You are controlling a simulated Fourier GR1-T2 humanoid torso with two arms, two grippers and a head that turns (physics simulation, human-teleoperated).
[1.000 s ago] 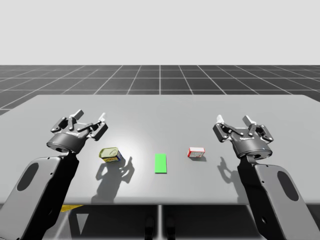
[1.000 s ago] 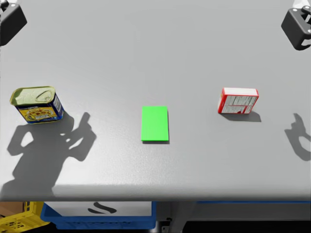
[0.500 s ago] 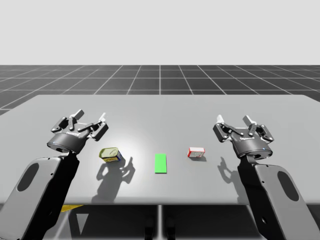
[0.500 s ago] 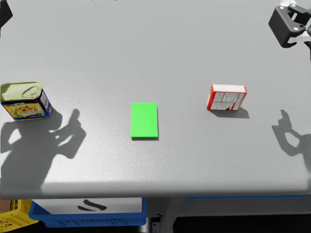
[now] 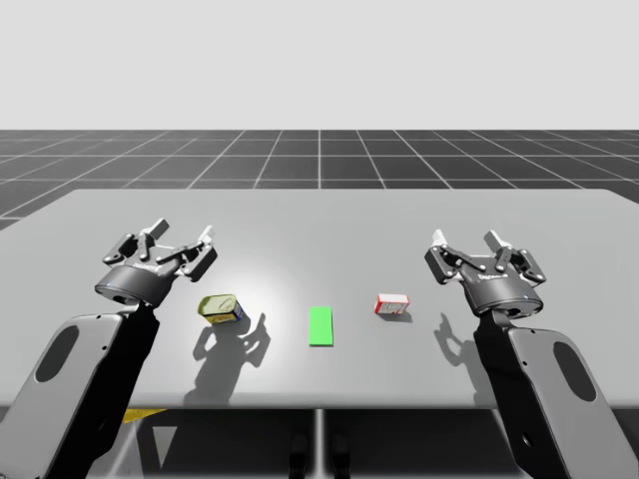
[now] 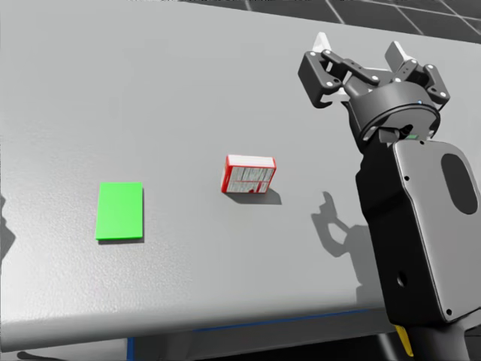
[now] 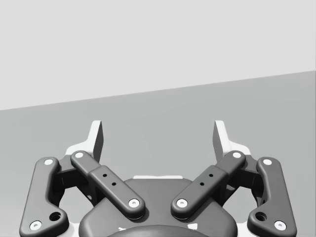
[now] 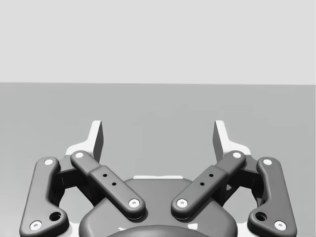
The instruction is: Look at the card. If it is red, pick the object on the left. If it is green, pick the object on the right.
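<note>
A green card (image 5: 319, 325) (image 6: 119, 211) lies flat at the table's middle front. Left of it stands a yellow and blue tin can (image 5: 221, 308). To the card's right sits a small red and white box (image 5: 392, 304) (image 6: 249, 174). My left gripper (image 5: 180, 236) (image 7: 158, 136) hovers open above the table, behind and left of the can. My right gripper (image 5: 466, 241) (image 6: 359, 47) (image 8: 158, 136) hangs open to the right of the box and a little behind it. Nothing is between either gripper's fingers.
The grey table (image 5: 319, 215) stretches wide behind the objects, and its front edge (image 6: 188, 320) runs close to the card. A blue strip (image 6: 263, 323) shows under that edge. My right forearm (image 6: 413, 226) stands right of the box.
My head has turned to the right, so the card and box sit further left in its view and the right arm has come in. Both arms have hardly moved.
</note>
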